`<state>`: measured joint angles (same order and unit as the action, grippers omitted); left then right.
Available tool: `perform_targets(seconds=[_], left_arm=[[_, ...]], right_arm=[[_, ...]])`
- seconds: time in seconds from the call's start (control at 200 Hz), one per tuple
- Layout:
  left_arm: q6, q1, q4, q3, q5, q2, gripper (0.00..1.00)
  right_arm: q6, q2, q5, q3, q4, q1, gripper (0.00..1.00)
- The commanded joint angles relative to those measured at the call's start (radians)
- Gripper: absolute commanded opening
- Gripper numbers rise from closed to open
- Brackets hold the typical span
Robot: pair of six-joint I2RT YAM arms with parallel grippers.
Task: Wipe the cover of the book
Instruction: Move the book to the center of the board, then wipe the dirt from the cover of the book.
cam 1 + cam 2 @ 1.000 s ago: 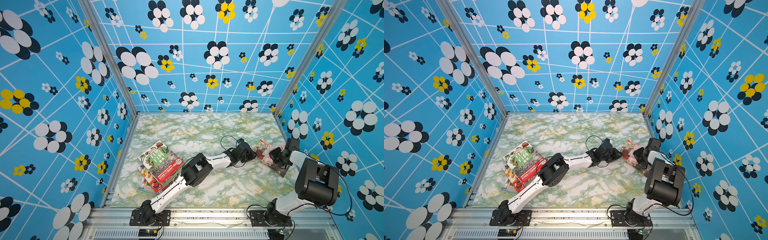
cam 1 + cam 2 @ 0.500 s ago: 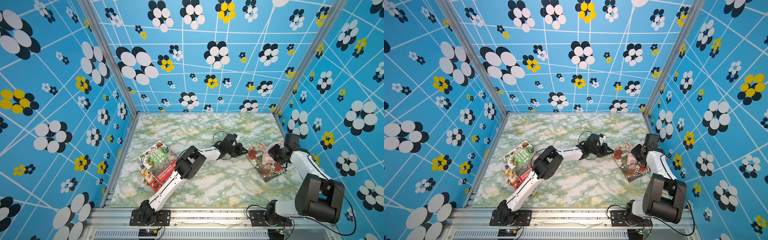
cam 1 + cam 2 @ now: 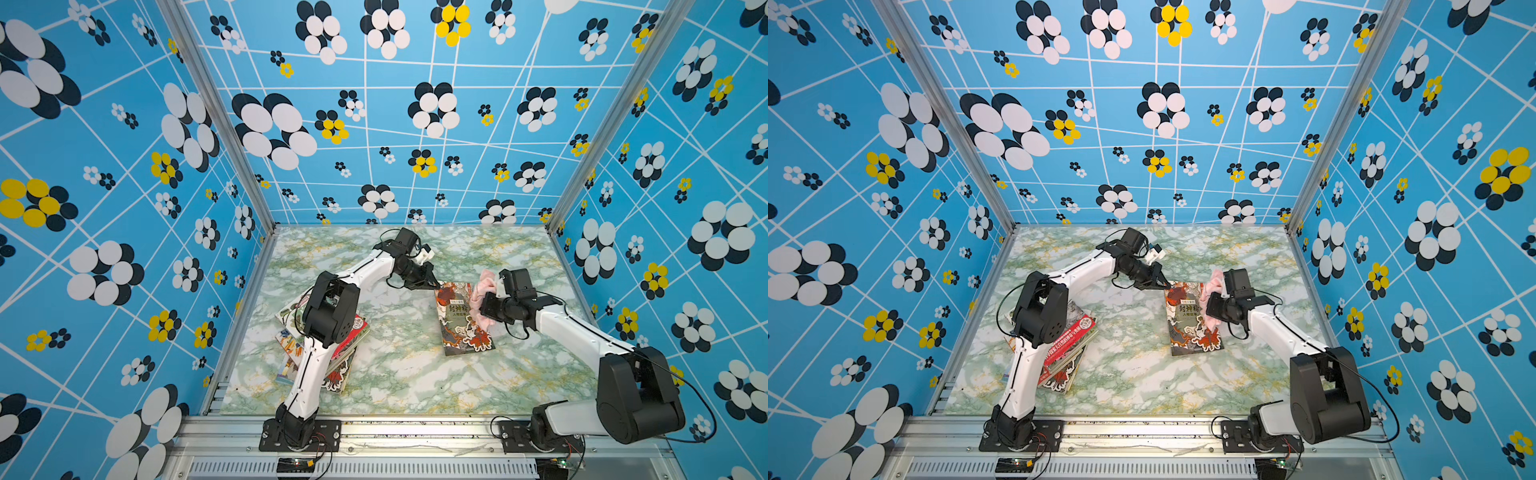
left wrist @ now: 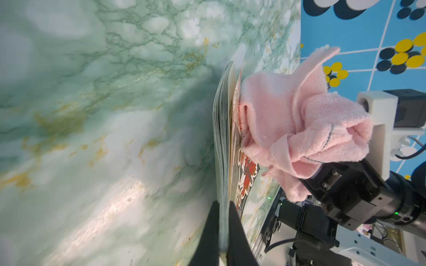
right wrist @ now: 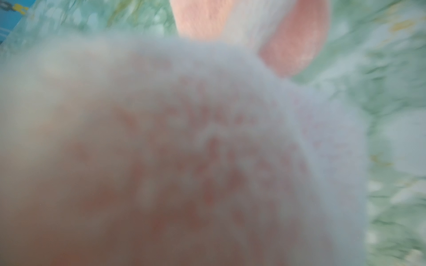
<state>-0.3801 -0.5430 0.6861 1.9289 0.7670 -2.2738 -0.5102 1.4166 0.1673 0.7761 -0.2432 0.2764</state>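
Note:
The book (image 3: pixel 462 328) (image 3: pixel 1192 328), with a dark cover of red and white art, is held tilted up off the marble table to the right of centre. My left gripper (image 3: pixel 436 286) (image 3: pixel 1169 286) is shut on its far left corner; in the left wrist view the black fingers (image 4: pixel 235 230) pinch the page edge of the book (image 4: pixel 222 138). My right gripper (image 3: pixel 487 306) (image 3: pixel 1216 306) is shut on a bunched pink cloth (image 3: pixel 482 291) (image 4: pixel 299 129), which rests on the cover's far right part. The cloth (image 5: pixel 184 149) fills the right wrist view and hides the jaws.
A messy stack of other books (image 3: pixel 353 332) (image 3: pixel 1073 336) lies at the table's left, partly under my left arm. Blue flowered walls close in the table (image 3: pixel 395 386) on three sides; a metal rail runs along the front.
The book has moved and turned to the left, towards the centre. My left gripper followed and closed on its far corner. My right arm stretched out, keeping the cloth on the cover.

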Motion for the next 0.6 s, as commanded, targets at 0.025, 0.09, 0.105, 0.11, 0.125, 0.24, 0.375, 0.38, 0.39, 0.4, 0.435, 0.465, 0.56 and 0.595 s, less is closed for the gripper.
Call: perform_targets(seconds=[0.025,0.09,0.105,0.11,0.125,0.24,0.375,0.38,0.39,0.4,0.435,0.465,0.56,0.595], left_arm=[[0.256,-0.006,0.390,0.049,-0.118,-0.026,0.00],[0.194,0.035,0.276,-0.070,-0.086,0.020,0.00],[0.187,0.043,0.252,-0.094,-0.084,0.029,0.00],[0.185,0.045,0.245,-0.101,-0.083,0.032,0.00],[0.176,0.052,0.224,-0.124,-0.089,0.042,0.00],[0.186,0.053,0.203,-0.182,-0.198,0.074,0.00],[0.152,0.038,0.223,-0.163,-0.266,0.043,0.00],[0.152,0.038,0.223,-0.163,-0.266,0.042,0.00],[0.149,0.038,0.221,-0.163,-0.267,0.039,0.00],[0.146,0.037,0.221,-0.163,-0.267,0.037,0.00],[0.134,0.039,0.211,-0.166,-0.276,0.028,0.00],[0.123,0.038,0.204,-0.171,-0.281,0.022,0.00],[0.096,0.038,0.178,-0.184,-0.282,0.004,0.00],[0.086,0.038,0.170,-0.188,-0.286,-0.001,0.00]], right_arm=[[-0.065,0.060,0.077,-0.025,0.181,0.128,0.00],[-0.088,0.095,0.113,-0.027,0.227,0.192,0.00],[-0.096,0.104,0.119,-0.031,0.240,0.207,0.00],[-0.099,0.105,0.122,-0.031,0.245,0.211,0.00],[-0.109,0.113,0.129,-0.034,0.259,0.222,0.00],[-0.232,0.176,0.198,-0.092,0.425,0.242,0.00],[-0.285,0.237,0.191,-0.131,0.447,0.217,0.00],[-0.288,0.239,0.189,-0.132,0.446,0.213,0.00],[-0.292,0.242,0.184,-0.135,0.440,0.208,0.00],[-0.296,0.244,0.181,-0.137,0.436,0.201,0.00],[-0.311,0.253,0.169,-0.148,0.426,0.175,0.00],[-0.324,0.263,0.155,-0.153,0.402,0.150,0.00],[-0.335,0.302,0.155,-0.135,0.350,0.112,0.00],[-0.345,0.317,0.168,-0.124,0.347,0.117,0.00]])
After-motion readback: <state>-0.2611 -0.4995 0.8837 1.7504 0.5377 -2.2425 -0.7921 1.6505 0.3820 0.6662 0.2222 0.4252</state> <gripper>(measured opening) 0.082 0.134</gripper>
